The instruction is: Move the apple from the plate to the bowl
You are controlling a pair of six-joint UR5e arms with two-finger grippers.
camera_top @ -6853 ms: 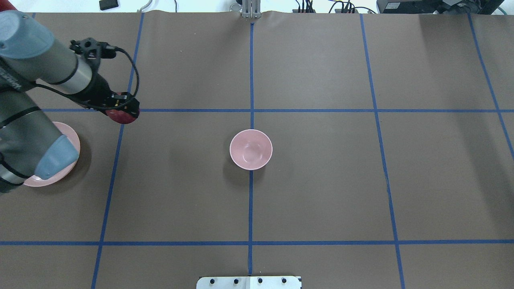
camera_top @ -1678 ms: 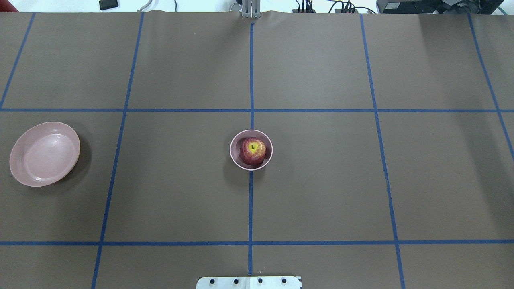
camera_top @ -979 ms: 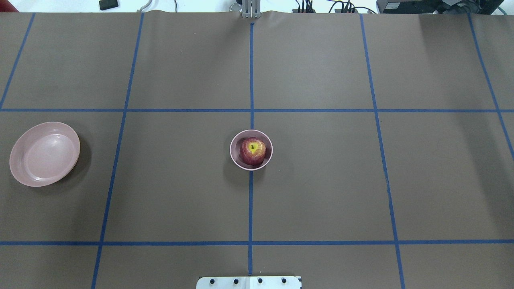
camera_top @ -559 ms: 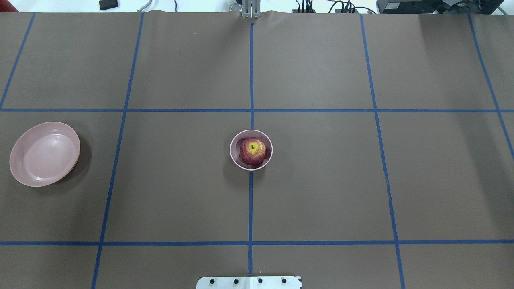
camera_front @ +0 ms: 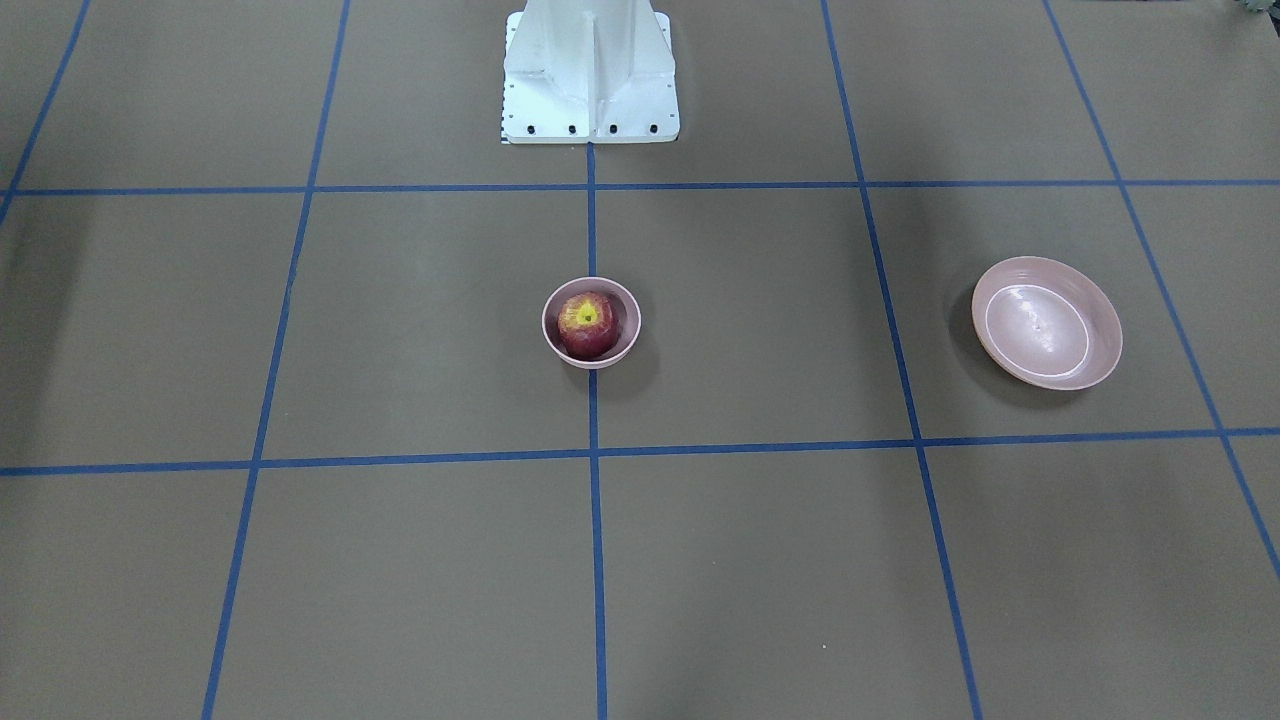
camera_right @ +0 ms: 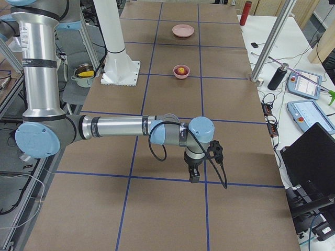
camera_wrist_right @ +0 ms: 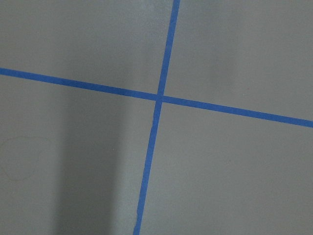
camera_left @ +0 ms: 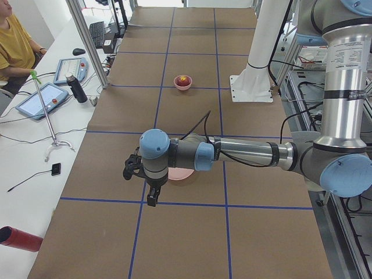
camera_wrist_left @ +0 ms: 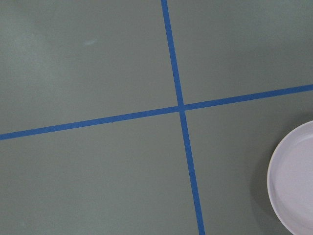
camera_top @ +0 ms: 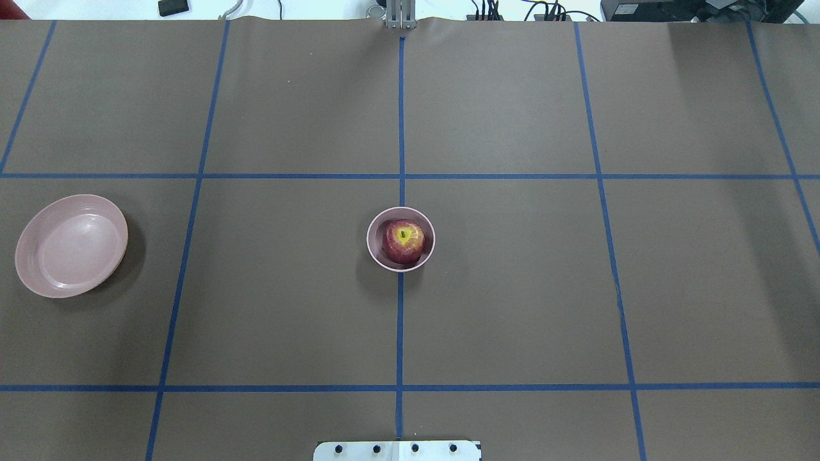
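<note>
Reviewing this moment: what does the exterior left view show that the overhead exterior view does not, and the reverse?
Only exterior left: the left arm reaching over the table, with the left gripper pointing down. The arm hides part of the plate. An operator sits at the side desk. Only overhead: the whole plate, bare, and no arm in frame. Both: the apple sitting in the bowl.

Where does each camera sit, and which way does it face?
Front-facing: across the table, facing the base, at top.
Overhead: behind the base, looking down; no arms.
Exterior left: table's left end; left arm near.
Exterior right: right end; right arm near.
Left wrist: looks down; plate edge.
Right wrist: looks down; tape only.
Front-facing and overhead share apple in bowl.
</note>
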